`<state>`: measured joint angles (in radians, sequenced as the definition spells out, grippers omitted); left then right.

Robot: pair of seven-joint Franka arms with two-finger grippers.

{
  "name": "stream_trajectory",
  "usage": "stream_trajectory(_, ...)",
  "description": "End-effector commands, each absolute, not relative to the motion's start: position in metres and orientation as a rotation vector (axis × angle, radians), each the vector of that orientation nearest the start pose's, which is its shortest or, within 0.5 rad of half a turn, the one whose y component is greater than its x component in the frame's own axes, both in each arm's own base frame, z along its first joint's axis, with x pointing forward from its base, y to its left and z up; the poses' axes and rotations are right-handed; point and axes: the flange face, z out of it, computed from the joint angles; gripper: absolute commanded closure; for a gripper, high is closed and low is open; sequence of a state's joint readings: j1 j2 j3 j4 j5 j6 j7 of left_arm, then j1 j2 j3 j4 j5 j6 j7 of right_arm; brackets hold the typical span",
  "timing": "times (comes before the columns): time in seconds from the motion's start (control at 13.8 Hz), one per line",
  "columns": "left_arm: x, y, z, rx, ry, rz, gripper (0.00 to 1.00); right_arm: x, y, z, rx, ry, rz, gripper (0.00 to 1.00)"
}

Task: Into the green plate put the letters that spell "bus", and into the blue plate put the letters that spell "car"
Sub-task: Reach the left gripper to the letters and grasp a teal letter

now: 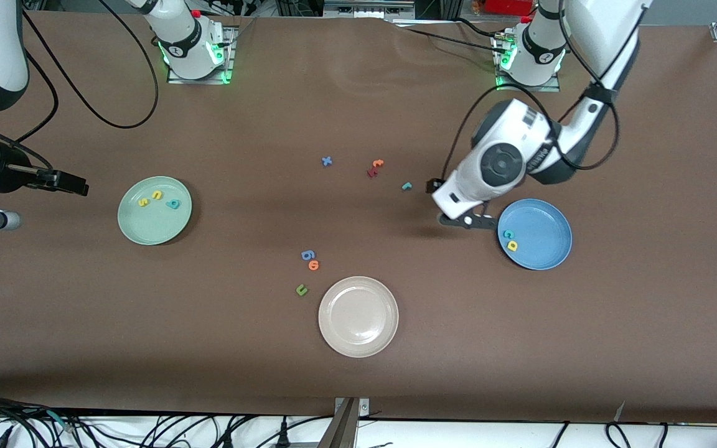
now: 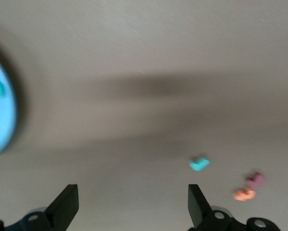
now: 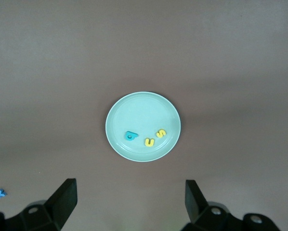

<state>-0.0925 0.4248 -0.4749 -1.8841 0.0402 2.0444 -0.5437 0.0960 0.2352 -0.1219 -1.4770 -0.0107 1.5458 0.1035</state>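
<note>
Green plate [image 1: 154, 210] holding teal "b" [image 1: 173, 203], yellow "u" [image 1: 157, 195], yellow "s" [image 1: 143, 201]. Blue plate [image 1: 535, 234] holding teal "c" [image 1: 508, 234], yellow "a" [image 1: 512, 246]. Remaining: teal "r" [image 1: 406, 186], lying on desk [image 1: 358, 361] toward the green plate from left pincer [image 1: 467, 219], standing wide and empty beside blue plate. Right pincer [image 1: 69, 183] waiting, wide, at its desk end. No legible markings.

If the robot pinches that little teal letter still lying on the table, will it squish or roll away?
The teal letter looks like a small flat foam piece, so it would probably squish a bit and feel very light. It lies flat on the brown table, so it likely won't roll, though a nudge could slide it. Being so small, it might slip from the open left gripper.
</note>
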Motion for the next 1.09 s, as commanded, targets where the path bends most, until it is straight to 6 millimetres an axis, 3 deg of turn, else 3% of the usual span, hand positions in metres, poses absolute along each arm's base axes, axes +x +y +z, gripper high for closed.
stream_trajectory(0.0,0.485,-0.338,0.273,-3.135,-0.034,0.337,0.00,0.608,-0.013,0.537,-3.178,0.190,0.260,0.01)
stream_trajectory(0.22,0.467,-0.349,0.236,-3.175,-0.068,0.254,0.01,0.609,-0.017,0.537,-3.178,0.200,0.255,0.01)
stream_trajectory(0.51,0.444,-0.371,0.189,-3.246,-0.073,0.208,0.01,0.609,-0.047,0.536,-3.174,0.275,0.235,0.00)
stream_trajectory(1.02,0.436,-0.377,0.166,-3.173,-0.095,0.069,0.12,0.610,-0.050,0.535,-3.174,0.282,0.235,0.00)
